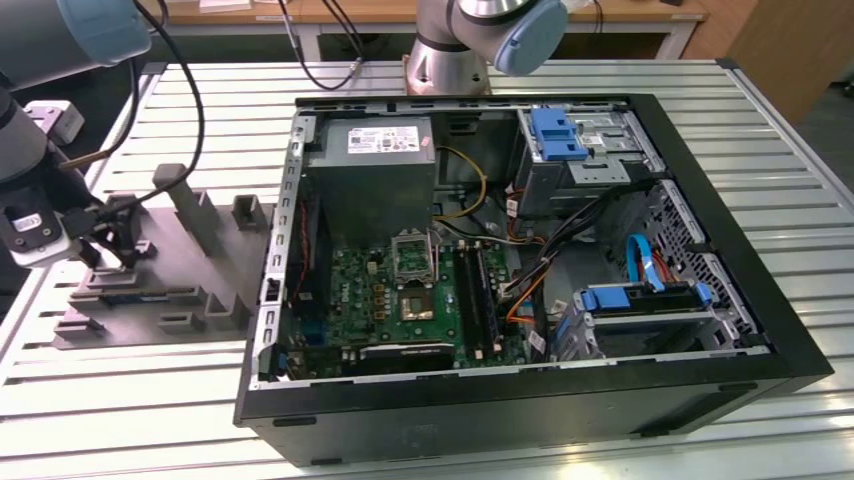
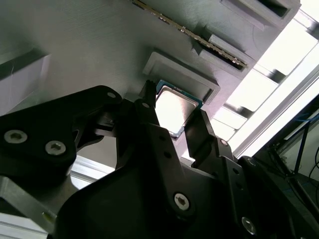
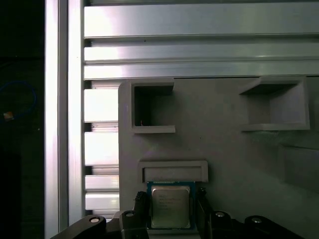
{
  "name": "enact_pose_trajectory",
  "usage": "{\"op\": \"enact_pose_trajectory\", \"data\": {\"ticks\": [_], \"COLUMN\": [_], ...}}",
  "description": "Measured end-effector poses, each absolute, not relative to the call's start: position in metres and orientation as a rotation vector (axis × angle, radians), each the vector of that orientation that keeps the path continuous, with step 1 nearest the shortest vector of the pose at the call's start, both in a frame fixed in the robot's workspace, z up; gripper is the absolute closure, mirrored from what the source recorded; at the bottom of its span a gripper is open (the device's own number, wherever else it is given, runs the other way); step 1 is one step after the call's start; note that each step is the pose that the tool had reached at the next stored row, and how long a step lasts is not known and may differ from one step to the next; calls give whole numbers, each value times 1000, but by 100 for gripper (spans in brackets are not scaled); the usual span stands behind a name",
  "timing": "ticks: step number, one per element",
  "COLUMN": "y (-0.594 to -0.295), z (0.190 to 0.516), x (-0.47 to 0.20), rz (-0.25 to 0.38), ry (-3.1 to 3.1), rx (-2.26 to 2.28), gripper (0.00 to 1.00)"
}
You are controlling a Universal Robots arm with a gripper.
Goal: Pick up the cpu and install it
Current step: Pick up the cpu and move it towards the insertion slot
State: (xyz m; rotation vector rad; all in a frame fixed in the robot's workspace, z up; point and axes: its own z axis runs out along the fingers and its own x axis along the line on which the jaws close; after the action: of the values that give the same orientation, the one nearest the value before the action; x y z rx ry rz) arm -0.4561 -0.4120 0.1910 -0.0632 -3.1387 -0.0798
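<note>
Gripper (image 2: 175, 113) is clamped on the cpu (image 3: 171, 206), fingers (image 2: 200, 130) tight against two opposite edges, low over the grey tray (image 3: 224, 149) near the bench (image 1: 534, 80) edge.

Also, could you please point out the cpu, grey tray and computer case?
cpu (image 3: 171, 206): first wrist view, silvery top.
grey tray (image 3: 224, 149): first wrist view, bare flat surface.
computer case (image 1: 534, 415): exterior view, black near wall.

arm (image 1: 24, 140) low at the exterior view's left, gripper (image 1: 110, 255) pointing down, fingers (image 2: 203, 137) prob. clamped on cpu (image 3: 171, 208).
</note>
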Motion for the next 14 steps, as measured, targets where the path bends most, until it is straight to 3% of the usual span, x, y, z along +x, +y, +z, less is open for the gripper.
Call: {"op": "enact_pose_trajectory", "data": {"ticks": [14], "y": [-412], "z": [196], "x": [-456], "rz": [-80], "ry": [-3139], "rx": [-63], "gripper": [52]}}
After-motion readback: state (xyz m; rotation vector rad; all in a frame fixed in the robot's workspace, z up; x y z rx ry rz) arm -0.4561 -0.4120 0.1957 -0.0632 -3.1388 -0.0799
